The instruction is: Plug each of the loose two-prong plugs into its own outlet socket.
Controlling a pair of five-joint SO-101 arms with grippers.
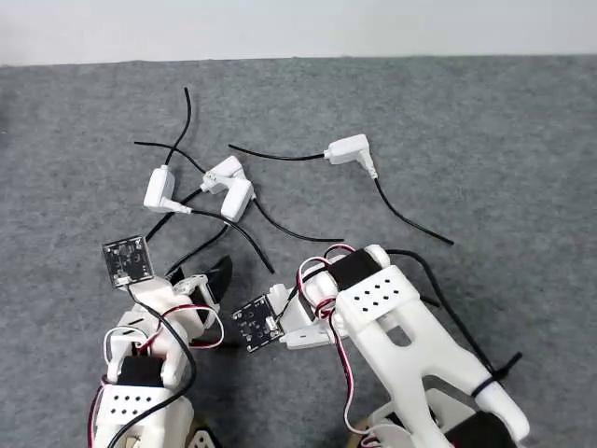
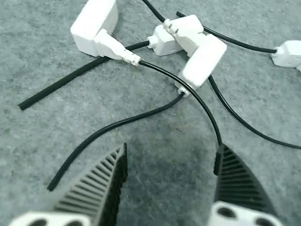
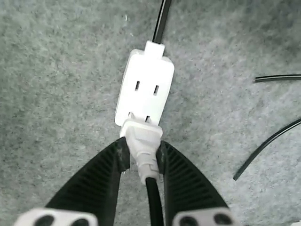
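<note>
In the right wrist view, my right gripper [image 3: 142, 146] is shut on a white two-prong plug [image 3: 141, 139]. The plug sits in the near pair of slots of a white outlet block [image 3: 146, 84]; the far pair is free. My left gripper [image 2: 172, 150] hangs open above the grey mat with a black cord [image 2: 117, 125] just beyond its tips. Farther off lie an outlet block [image 2: 94, 21] with a plug [image 2: 115, 47] in it, and a second block [image 2: 202, 59] joined to an angled plug [image 2: 178, 33]. From above, the left gripper [image 1: 216, 277] is short of these blocks [image 1: 238, 196].
Another white outlet block [image 1: 347, 149] with a plug in it lies at the back right of the mat. Black cords [image 1: 280, 229] cross the mat between the blocks and the arms. Loose cord ends [image 3: 263, 153] lie beside the right gripper's outlet.
</note>
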